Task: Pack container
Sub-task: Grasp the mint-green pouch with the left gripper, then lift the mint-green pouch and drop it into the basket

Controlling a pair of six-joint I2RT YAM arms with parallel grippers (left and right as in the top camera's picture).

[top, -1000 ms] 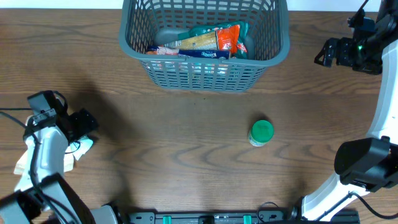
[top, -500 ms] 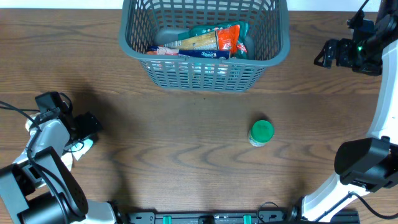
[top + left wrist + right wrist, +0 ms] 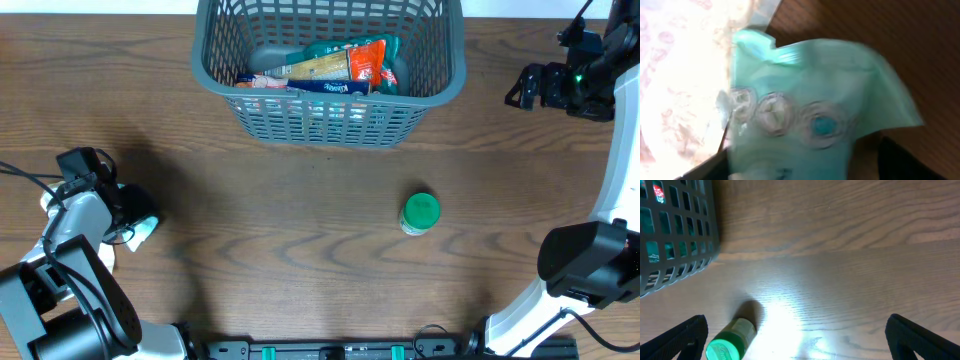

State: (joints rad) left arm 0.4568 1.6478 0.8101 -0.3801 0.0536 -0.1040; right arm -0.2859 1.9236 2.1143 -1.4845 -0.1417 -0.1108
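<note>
The container [image 3: 330, 101], a dark grey lattice basket, stands at the back centre and holds several snack packets; its corner shows in the right wrist view [image 3: 675, 245]. My left gripper [image 3: 135, 216] is low at the left edge of the table. Its fingers [image 3: 802, 167] are apart on either side of a mint-green packet [image 3: 815, 110], which also shows in the overhead view [image 3: 146, 232]. My right gripper [image 3: 520, 88] is raised at the far right, open [image 3: 797, 332] and empty.
A small green-lidded jar [image 3: 420, 213] stands on the wood table right of centre, and shows in the right wrist view [image 3: 730, 342]. A white packet with a pink pattern [image 3: 680, 75] lies against the mint one.
My left gripper has moved straight down onto the mint-green packet, which shifted slightly right. The right arm, basket and jar have not moved.
</note>
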